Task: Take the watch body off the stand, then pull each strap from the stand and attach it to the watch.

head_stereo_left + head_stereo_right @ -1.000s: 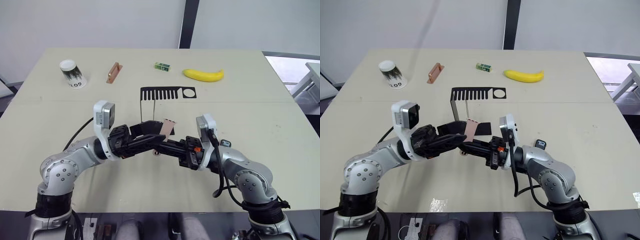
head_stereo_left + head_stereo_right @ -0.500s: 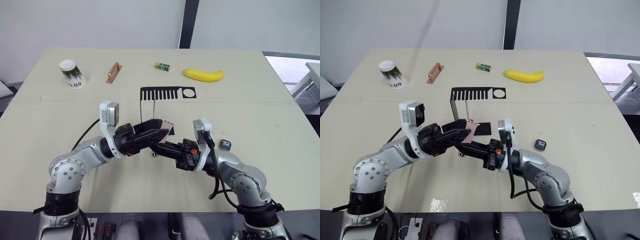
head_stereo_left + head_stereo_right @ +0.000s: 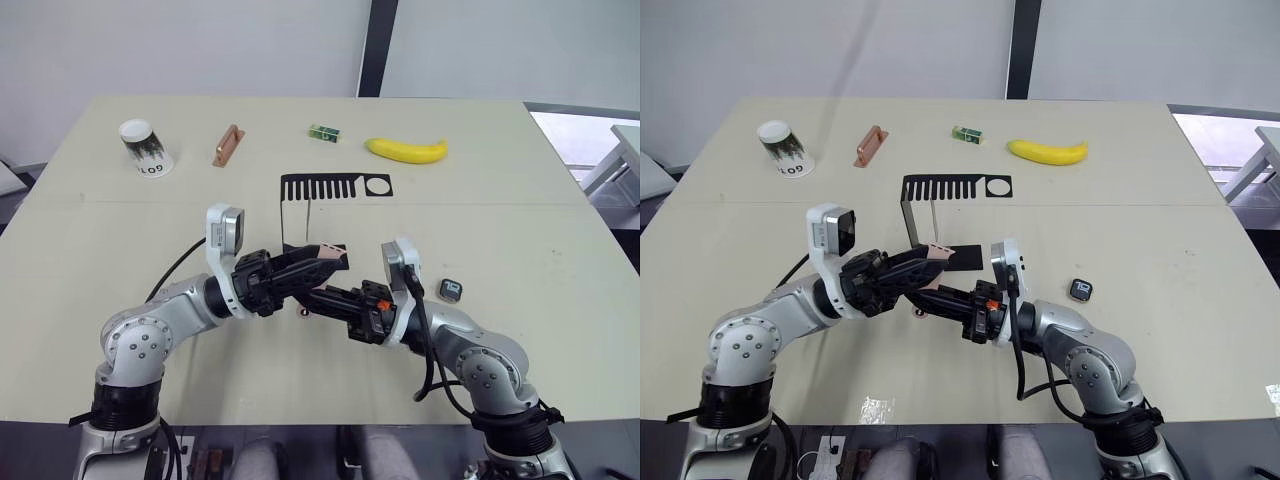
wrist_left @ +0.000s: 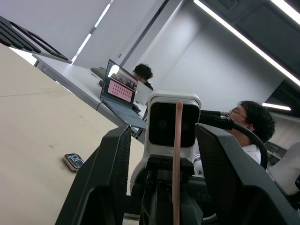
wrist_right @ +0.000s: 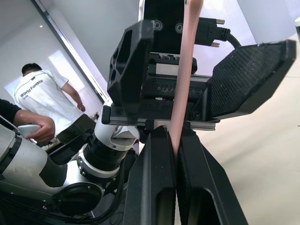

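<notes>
A pink strap (image 5: 183, 79) is clamped between the closed fingers of the right pincer (image 5: 174, 154), and its free length is seen standing between the spread, open fingers of the left pincer (image 4: 161, 154), which faces it head-on. The watch body (image 3: 451, 290) lies flat on the counter (image 3: 520, 200) well to the right of the right pincer. The black stand (image 3: 334, 187) is found just beyond both pincers.
</notes>
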Robot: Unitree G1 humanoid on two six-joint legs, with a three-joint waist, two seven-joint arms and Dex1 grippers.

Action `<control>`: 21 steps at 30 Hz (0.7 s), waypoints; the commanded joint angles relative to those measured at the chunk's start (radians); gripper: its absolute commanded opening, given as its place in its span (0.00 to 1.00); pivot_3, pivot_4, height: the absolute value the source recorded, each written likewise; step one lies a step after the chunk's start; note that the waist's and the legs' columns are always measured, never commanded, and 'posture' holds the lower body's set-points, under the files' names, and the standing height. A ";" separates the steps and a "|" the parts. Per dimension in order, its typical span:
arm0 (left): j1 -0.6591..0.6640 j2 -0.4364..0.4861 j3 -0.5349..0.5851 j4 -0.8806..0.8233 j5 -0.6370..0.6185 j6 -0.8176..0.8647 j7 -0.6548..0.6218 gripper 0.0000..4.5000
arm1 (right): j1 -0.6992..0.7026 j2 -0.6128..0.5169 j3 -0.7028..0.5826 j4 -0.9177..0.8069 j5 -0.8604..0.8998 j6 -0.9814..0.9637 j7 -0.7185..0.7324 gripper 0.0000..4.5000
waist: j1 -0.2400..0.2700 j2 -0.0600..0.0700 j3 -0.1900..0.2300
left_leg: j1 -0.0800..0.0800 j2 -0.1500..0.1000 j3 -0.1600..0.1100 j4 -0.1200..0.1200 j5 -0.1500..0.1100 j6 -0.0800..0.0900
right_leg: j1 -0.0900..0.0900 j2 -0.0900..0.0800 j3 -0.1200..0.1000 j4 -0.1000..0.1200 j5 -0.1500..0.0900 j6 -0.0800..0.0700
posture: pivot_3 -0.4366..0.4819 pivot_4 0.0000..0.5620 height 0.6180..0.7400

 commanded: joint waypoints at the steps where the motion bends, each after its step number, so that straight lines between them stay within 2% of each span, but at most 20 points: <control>1: -0.011 -0.003 0.009 -0.007 -0.022 -0.001 -0.003 0.52 | 0.004 0.000 -0.004 -0.030 0.010 -0.003 0.001 0.00 | 0.000 0.000 0.000 | 0.000 0.000 0.000 0.000 0.000 0.000 | 0.000 0.000 0.000 0.000 0.000 0.000 | 0.48 0.27 1.00; 5: -0.007 0.002 0.009 -0.002 -0.004 -0.006 -0.005 0.52 | 0.005 -0.004 -0.003 -0.031 0.010 -0.003 0.003 0.00 | 0.000 0.000 0.000 | 0.000 0.000 0.000 0.000 0.000 0.000 | 0.000 0.000 0.000 0.000 0.000 0.000 | 0.48 0.27 1.00; 8: -0.007 0.000 0.009 0.000 -0.004 -0.008 -0.006 0.33 | 0.003 -0.008 -0.002 -0.030 0.008 -0.003 0.006 0.00 | 0.000 0.000 0.000 | 0.000 0.000 0.000 0.000 0.000 0.000 | 0.000 0.000 0.000 0.000 0.000 0.000 | 0.48 0.27 1.00; 11: -0.006 -0.002 0.009 0.000 -0.007 -0.008 -0.010 0.02 | 0.001 -0.009 -0.002 -0.029 0.009 -0.003 0.006 0.00 | 0.000 0.000 0.000 | 0.000 0.000 0.000 0.000 0.000 0.000 | 0.000 0.000 0.000 0.000 0.000 0.000 | 0.48 0.27 1.00; 21: 0.006 -0.006 0.013 -0.010 -0.016 -0.012 -0.022 0.01 | 0.000 -0.018 0.000 -0.027 0.005 -0.002 0.006 0.00 | 0.000 0.000 0.000 | 0.000 0.000 0.000 0.000 0.000 0.000 | 0.000 0.000 0.000 0.000 0.000 0.000 | 0.48 0.27 1.00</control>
